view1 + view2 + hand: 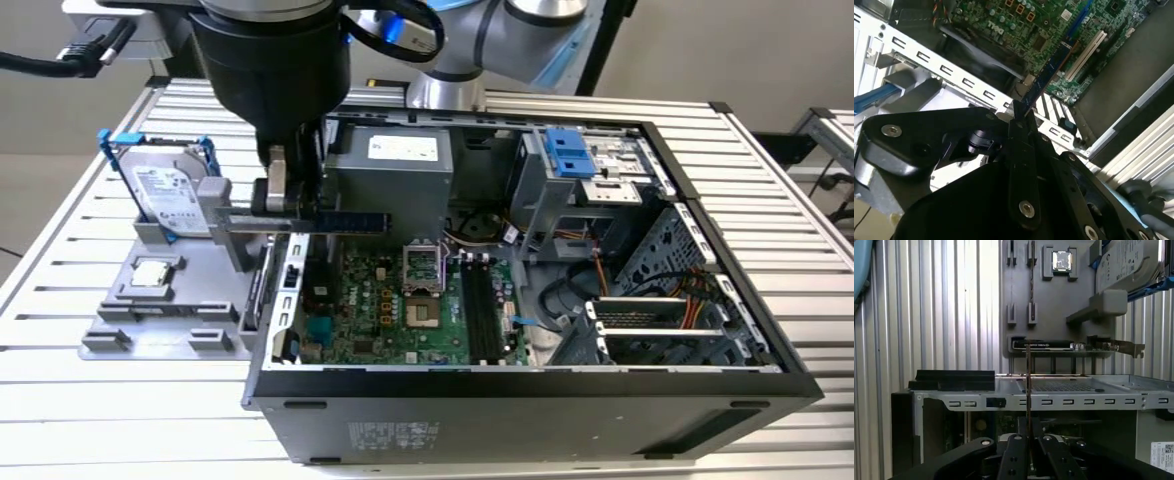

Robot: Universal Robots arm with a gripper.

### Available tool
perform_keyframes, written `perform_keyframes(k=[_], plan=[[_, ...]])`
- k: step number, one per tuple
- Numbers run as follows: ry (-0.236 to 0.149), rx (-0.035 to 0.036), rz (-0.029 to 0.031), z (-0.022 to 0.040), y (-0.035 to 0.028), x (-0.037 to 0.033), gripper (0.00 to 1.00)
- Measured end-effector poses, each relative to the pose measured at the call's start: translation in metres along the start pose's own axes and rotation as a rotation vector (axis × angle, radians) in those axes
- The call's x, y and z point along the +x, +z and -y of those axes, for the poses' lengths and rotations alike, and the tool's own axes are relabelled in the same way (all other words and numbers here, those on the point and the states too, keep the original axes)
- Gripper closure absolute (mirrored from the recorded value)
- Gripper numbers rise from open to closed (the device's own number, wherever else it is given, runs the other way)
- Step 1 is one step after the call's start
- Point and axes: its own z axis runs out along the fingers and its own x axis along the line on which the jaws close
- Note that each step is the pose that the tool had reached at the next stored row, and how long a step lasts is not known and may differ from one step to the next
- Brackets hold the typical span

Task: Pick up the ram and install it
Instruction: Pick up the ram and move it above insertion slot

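Black end effector (291, 195) clamped tight on long thin dark circuit-board ram stick (354, 218), hovering over open grey metal PC case (534, 405), nr the exterior view's left.

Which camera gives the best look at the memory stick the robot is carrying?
The second wrist view: the memory stick juts from the closed gripper, its long flat side showing. The first wrist view shows it edge-on, a thin line. The exterior view shows a small dark strip.
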Motion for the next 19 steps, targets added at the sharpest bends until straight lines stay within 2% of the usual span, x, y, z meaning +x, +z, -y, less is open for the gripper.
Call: perform_keyframes(k=[19], plan=[[0.000, 0.0000, -0.0001, 0.0419, -0.0010, -0.0010, 1.00]])
